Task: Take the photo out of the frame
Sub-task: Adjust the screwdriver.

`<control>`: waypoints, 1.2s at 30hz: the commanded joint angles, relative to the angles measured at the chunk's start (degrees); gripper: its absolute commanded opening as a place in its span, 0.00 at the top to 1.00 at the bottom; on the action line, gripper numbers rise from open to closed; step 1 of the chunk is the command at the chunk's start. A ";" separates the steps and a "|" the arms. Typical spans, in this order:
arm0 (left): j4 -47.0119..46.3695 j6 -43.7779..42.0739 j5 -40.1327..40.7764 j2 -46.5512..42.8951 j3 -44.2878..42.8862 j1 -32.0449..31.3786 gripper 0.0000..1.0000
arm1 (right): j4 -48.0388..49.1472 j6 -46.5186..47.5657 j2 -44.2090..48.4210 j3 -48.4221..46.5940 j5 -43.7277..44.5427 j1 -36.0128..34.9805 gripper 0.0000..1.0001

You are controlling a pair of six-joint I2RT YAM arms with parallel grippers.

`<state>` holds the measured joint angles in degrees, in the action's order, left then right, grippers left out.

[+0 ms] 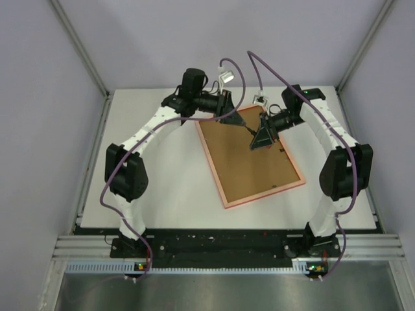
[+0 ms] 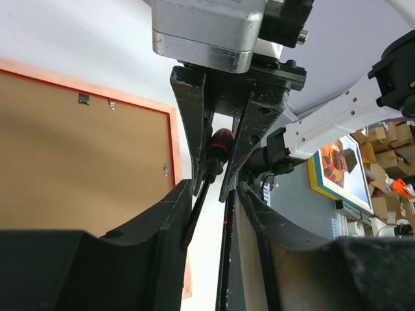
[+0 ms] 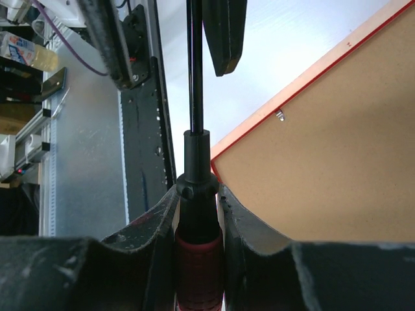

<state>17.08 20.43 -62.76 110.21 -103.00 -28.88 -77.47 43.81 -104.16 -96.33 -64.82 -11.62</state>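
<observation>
The frame (image 1: pixel 249 162) lies face down on the white table, showing its brown back and reddish rim (image 2: pixel 78 162) (image 3: pixel 337 155). The photo is hidden under that back. My right gripper (image 1: pixel 258 135) (image 3: pixel 198 194) is shut on the red-and-black handle of a screwdriver (image 3: pixel 194 97), above the frame's middle. The shaft points at my left gripper (image 1: pixel 232 120) (image 2: pixel 214 194). There the thin shaft (image 2: pixel 194 214) passes between the left fingers, lying against one finger, with a gap to the other. The left jaws stand open.
Small metal tabs (image 2: pixel 111 103) (image 3: pixel 280 115) sit along the inner edge of the frame's back. A black rail (image 1: pixel 220 243) runs along the table's near edge at the arm bases. Grey walls (image 1: pixel 39 129) enclose the table (image 1: pixel 162 188) on both sides.
</observation>
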 commanded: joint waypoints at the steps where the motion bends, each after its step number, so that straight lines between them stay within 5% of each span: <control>1: -1.27 -0.38 -2.19 0.26 -2.38 0.14 0.63 | -4.97 2.42 0.89 -3.16 -2.86 -0.34 1.00; 14: 3.75 -4.78 0.36 0.62 -3.61 -0.47 0.78 | -8.13 4.79 -0.08 -5.00 -2.95 -0.69 1.00; 23: 2.78 -3.82 1.33 0.88 -4.49 -0.38 0.66 | -8.84 5.06 0.80 -4.21 -0.75 -2.97 1.00; 28: 2.69 -3.81 0.89 0.88 -4.40 -0.38 0.75 | -8.75 4.62 0.80 -5.35 -0.66 -2.97 1.00; 32: 3.39 -4.34 0.45 1.23 -4.31 -0.65 1.00 | -8.75 4.53 0.62 -5.88 -0.31 -3.06 1.00; 36: 4.63 -5.13 0.62 1.14 -4.84 -0.82 1.00 | -8.75 4.53 0.19 -6.85 0.04 -2.97 1.00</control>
<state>21.56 17.50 -63.07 111.13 -105.69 -29.30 -77.38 48.01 -104.44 -99.42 -62.83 -14.09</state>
